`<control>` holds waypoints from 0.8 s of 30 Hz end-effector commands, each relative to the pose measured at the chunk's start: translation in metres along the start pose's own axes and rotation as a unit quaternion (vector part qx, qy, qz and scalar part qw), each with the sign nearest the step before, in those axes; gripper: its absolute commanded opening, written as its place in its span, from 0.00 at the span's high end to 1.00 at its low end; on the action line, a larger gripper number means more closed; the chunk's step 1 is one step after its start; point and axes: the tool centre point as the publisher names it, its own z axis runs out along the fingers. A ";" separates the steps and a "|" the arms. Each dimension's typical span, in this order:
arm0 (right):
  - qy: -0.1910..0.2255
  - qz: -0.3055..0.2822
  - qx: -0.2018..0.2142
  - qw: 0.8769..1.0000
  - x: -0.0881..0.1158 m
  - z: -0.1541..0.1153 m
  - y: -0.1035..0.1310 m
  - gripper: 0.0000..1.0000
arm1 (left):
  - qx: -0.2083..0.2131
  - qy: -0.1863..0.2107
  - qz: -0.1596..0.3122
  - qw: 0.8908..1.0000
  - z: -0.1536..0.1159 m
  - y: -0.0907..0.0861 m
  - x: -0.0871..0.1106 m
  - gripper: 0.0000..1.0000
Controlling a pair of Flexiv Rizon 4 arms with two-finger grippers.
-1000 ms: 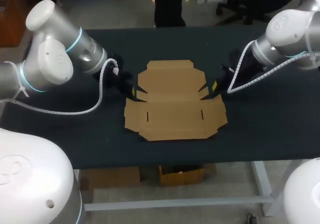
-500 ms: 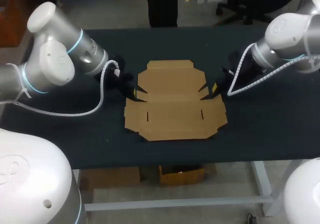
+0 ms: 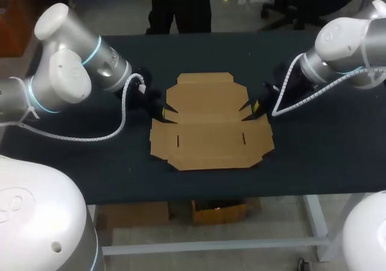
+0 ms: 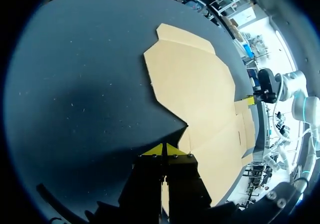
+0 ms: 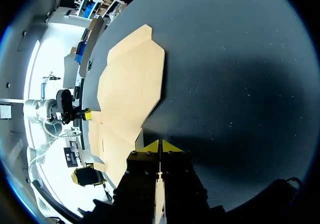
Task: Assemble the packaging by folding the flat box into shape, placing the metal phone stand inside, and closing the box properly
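Observation:
The flat brown cardboard box (image 3: pixel 208 123) lies unfolded in the middle of the dark table. My left gripper (image 3: pixel 161 111) is shut, its yellow tips at the notch in the box's left edge. In the left wrist view the shut gripper (image 4: pixel 164 149) points into that notch of the cardboard (image 4: pixel 200 84). My right gripper (image 3: pixel 256 106) is shut at the matching notch on the right edge. The right wrist view shows its gripper (image 5: pixel 160 146) closed at the edge of the cardboard (image 5: pixel 130 89). Neither holds anything. No metal phone stand is in view.
The dark table (image 3: pixel 313 150) spreads bare around the box on all sides. Each wrist view shows the other arm's gripper across the cardboard: the right one (image 4: pixel 250 100) and the left one (image 5: pixel 86 115).
The right arm has edged slightly left toward the box. The left arm has edged slightly right, and the cardboard has stayed where it was.

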 end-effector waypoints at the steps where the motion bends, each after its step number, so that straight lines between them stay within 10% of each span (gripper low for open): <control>1: 0.005 0.000 0.006 1.000 -0.003 0.004 0.004 1.00 | -0.003 0.000 0.001 1.000 0.001 -0.002 0.000 1.00; 24: 0.008 -0.005 0.019 1.000 0.003 0.015 0.006 1.00 | 0.003 0.001 -0.001 1.000 0.005 0.000 -0.003 1.00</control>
